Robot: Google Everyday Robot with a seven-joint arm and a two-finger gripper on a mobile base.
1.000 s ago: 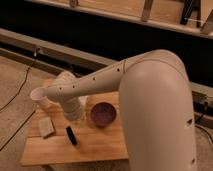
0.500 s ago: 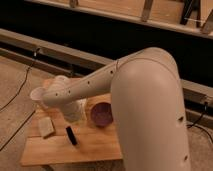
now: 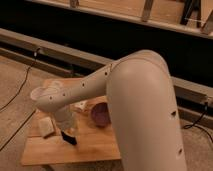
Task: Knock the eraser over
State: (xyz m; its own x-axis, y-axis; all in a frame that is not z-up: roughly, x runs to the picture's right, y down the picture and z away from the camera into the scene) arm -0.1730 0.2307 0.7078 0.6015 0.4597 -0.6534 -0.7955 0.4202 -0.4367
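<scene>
The eraser [image 3: 69,139] is a small black oblong on the wooden table [image 3: 95,150], near the table's front left. Only its lower part shows; the rest is hidden behind my gripper. My gripper [image 3: 67,128] hangs from the white wrist directly over the eraser, at or just above its top. I cannot tell if it touches the eraser. The big white arm fills the right half of the view.
A purple bowl [image 3: 100,114] sits to the right of the gripper. A flat tan block [image 3: 46,127] lies to its left. A pale small object [image 3: 80,105] lies beside the bowl. The table's front edge is close to the eraser.
The arm has swung closer and lower over the table. The gripper now covers the top of the eraser, which lay fully in view before.
</scene>
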